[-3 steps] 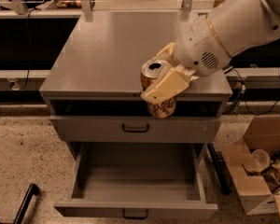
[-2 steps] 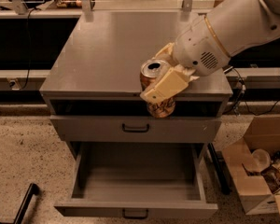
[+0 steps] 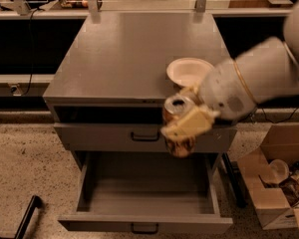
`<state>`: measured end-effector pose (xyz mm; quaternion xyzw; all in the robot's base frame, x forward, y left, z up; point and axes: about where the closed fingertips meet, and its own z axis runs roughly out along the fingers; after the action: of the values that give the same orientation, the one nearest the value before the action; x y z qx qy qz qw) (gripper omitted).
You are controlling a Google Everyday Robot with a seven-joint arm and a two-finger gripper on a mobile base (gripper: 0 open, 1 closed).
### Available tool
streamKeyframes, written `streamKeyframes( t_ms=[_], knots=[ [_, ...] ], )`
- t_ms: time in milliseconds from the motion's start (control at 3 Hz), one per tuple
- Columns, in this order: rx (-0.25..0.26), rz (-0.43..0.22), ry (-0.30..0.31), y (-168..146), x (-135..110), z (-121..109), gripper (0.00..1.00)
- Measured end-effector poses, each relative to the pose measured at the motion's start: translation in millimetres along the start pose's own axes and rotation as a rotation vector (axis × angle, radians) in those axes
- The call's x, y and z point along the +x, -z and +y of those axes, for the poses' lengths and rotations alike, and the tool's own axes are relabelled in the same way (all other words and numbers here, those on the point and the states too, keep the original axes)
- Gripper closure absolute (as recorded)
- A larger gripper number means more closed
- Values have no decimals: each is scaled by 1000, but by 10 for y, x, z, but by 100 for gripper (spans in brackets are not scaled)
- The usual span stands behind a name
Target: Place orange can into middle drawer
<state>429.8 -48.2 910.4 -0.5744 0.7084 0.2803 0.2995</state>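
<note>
Now our tool (image 3: 183,127) grips the small orange-gold metal can (image 3: 177,105) near upright, apparently above the far-right corner of the open grey metal drawer (image 3: 139,197).

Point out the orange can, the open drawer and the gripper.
orange can (image 3: 181,144), camera view, lower body below the finger.
middle drawer (image 3: 144,193), camera view, bare grey floor.
gripper (image 3: 175,112), camera view, between fingertips, holding the can above the drawer.

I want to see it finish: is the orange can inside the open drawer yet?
No, the gripper holds the orange can up in the air above the open middle drawer.
</note>
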Motion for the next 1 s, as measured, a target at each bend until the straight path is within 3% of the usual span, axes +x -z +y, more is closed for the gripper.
streamKeyframes(
  t_ms=[333,667,1000],
  knots=[
    [2,-91,-99,-252,604,209,100],
    [33,-103,-135,-297,1186,448,100],
    [-2,-104,-107,-393,1047,344,100]
  ],
)
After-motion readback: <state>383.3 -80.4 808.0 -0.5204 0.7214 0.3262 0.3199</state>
